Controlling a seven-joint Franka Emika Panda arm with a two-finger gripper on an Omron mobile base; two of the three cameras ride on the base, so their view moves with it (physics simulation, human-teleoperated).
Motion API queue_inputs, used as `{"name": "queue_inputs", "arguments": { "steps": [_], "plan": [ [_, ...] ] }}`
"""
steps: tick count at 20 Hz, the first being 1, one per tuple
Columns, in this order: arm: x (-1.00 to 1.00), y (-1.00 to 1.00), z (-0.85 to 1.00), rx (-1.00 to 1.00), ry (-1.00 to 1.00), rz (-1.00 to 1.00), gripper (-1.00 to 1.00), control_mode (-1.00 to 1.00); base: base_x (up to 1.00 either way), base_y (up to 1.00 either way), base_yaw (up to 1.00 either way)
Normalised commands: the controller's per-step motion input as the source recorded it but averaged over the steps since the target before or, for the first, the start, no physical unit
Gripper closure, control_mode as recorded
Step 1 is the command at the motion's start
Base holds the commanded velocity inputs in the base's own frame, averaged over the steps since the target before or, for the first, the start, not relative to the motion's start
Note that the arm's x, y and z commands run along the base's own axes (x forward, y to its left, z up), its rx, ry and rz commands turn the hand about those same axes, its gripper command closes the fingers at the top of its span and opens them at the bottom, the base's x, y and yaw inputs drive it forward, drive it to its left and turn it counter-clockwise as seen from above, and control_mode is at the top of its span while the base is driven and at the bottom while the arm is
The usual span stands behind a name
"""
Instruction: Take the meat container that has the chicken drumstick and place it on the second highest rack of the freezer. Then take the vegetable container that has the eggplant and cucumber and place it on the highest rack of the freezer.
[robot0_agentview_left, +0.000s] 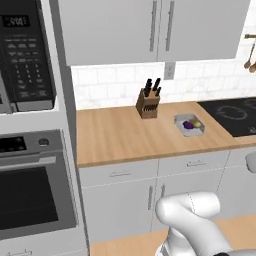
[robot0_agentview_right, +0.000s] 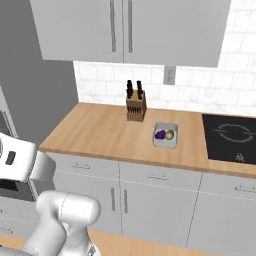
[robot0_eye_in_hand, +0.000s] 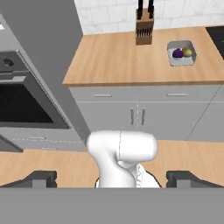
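A: While the tray (robot0_agentview_left: 189, 125) with the eggplant (robot0_agentview_left: 187, 125) sits on the counter (robot0_agentview_left: 125, 135) near the knife block (robot0_agentview_left: 148, 103), what differs?

B: The left base view adds a microwave (robot0_agentview_left: 25, 55); the hand view shows the fingers (robot0_eye_in_hand: 41, 178) spread wide, holding nothing.

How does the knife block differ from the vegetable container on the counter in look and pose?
The knife block is brown wood and stands tall by the backsplash; the vegetable container is a pale, shallow tray lying flat nearer the cooktop. The knife block holds dark handles sticking up; the vegetable container holds a purple piece and a yellowish one. Both rest on the wooden counter.
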Motion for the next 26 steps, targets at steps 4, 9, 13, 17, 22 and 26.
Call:
{"name": "queue_inputs", "arguments": {
  "steps": [4,9,13,17,22,26],
  "plan": [
    [0.0,0.0,0.0,0.0,0.0,0.0,-1.0,1.0,0.26,-0.44,0.0],
    [0.0,0.0,0.0,0.0,0.0,0.0,-1.0,1.0,0.28,-0.44,0.0],
    [0.0,0.0,0.0,0.0,0.0,0.0,-1.0,1.0,0.39,-0.5,0.0],
    [0.0,0.0,0.0,0.0,0.0,0.0,-1.0,1.0,0.34,-0.46,0.0],
    [0.0,-0.11,0.0,0.06,0.0,0.0,-1.0,-1.0,0.07,-0.2,0.0],
    [0.2,-0.41,0.0,0.22,0.02,0.0,-1.0,-1.0,0.0,0.0,0.0]
  ]
}}
